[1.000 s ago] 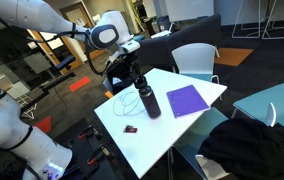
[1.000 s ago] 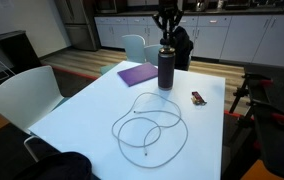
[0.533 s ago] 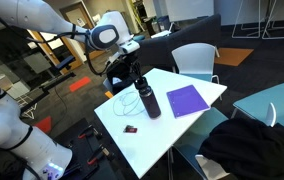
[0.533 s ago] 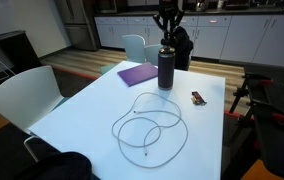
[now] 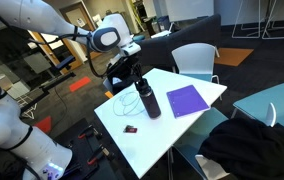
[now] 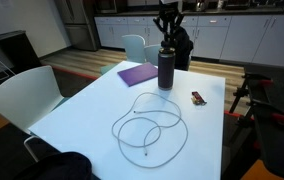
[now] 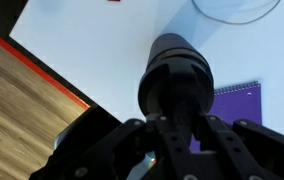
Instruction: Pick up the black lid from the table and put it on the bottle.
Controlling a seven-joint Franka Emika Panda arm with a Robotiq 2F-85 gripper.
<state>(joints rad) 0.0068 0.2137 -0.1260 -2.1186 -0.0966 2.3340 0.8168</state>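
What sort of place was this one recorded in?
Likely an office kitchenette or break area: white kitchen cabinets under a countertop line the back wall, and a white table stands with white chairs beside it.

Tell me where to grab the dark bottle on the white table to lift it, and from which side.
Grip the bottle across its straight cylindrical body, below the rounded shoulders, with the jaws level. It stands upright, so come in from the side, probably the one away from the purple notebook lying beside it.
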